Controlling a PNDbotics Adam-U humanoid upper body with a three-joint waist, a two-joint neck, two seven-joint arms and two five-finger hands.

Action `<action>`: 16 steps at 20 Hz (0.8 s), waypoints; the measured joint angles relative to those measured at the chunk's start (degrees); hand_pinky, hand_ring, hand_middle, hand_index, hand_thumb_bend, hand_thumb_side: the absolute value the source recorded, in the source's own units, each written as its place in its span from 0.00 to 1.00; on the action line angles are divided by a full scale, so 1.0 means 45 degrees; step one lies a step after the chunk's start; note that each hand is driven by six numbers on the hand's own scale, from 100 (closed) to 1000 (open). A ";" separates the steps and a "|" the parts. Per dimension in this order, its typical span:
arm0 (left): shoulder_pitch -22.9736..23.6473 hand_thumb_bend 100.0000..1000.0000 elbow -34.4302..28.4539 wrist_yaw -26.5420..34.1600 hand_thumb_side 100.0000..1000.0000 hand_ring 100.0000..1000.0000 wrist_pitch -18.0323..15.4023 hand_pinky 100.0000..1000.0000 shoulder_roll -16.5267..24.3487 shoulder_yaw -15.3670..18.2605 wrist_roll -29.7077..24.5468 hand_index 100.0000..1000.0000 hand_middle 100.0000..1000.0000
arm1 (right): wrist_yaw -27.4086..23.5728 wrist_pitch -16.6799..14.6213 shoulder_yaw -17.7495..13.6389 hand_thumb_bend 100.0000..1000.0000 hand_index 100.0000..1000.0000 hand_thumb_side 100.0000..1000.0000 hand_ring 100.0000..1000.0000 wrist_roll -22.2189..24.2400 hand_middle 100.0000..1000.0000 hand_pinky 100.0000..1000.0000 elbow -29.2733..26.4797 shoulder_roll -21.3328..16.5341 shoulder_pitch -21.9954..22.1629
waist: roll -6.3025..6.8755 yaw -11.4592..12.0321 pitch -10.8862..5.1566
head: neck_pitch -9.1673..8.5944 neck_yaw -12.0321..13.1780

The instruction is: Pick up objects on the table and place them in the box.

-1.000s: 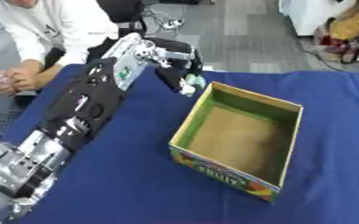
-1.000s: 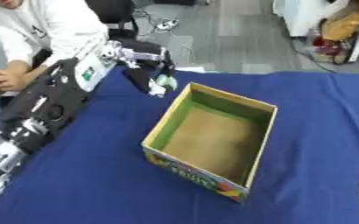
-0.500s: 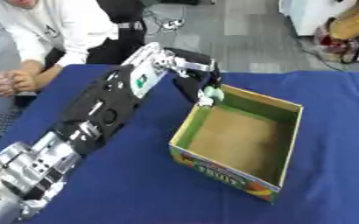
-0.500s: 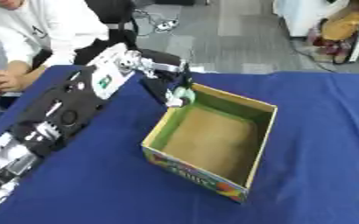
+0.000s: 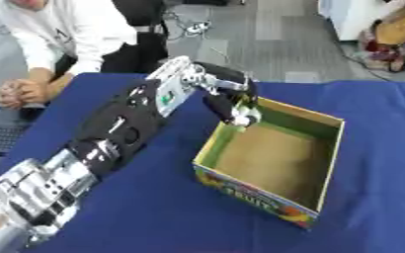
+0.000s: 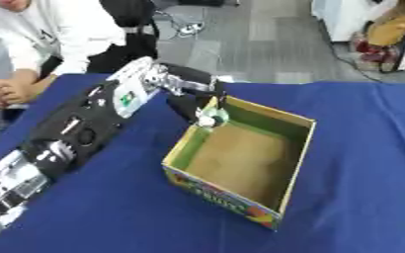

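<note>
Blue table [image 5: 171,207], one box [image 5: 314,143].

Colourful printed lettering on the box [image 5: 256,189] front, blurred but readable as "FRUIT", no other legible text

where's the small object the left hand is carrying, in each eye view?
Left eye view: small pale object under the left hand, right of centre, upper half, over the box's far-left rim.
Right eye view: same object at centre, upper half, at the same rim.
Shared landmark: the open box; the object sits at its far-left corner in both.
</note>
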 measured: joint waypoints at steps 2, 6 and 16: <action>0.0099 0.69 -0.0092 -0.0022 0.78 1.00 -0.0111 1.00 0.0053 0.0132 0.0111 1.00 1.00 | 0.0007 0.0000 0.0000 0.00 0.46 0.82 0.23 0.0000 0.37 0.08 0.0002 0.0000 0.0000 | -0.0001 0.0054 0.0000 | -0.0217 -0.0005; 0.0486 0.54 -0.0757 0.0255 0.77 1.00 -0.0238 1.00 0.0381 0.0692 0.0238 1.00 1.00 | 0.0017 -0.0001 -0.0006 0.00 0.46 0.82 0.23 -0.0001 0.37 0.08 0.0007 0.0000 0.0000 | -0.0002 0.0122 0.0000 | -0.1054 -0.0088; 0.4618 0.15 -0.5901 0.0923 0.72 0.85 -0.0766 0.87 0.1850 0.2943 0.2243 0.92 0.89 | 0.0127 -0.0001 -0.0048 0.00 0.46 0.82 0.23 -0.0061 0.37 0.08 0.0084 -0.0018 0.0007 | -0.0048 0.0682 0.0000 | -0.1734 -0.0380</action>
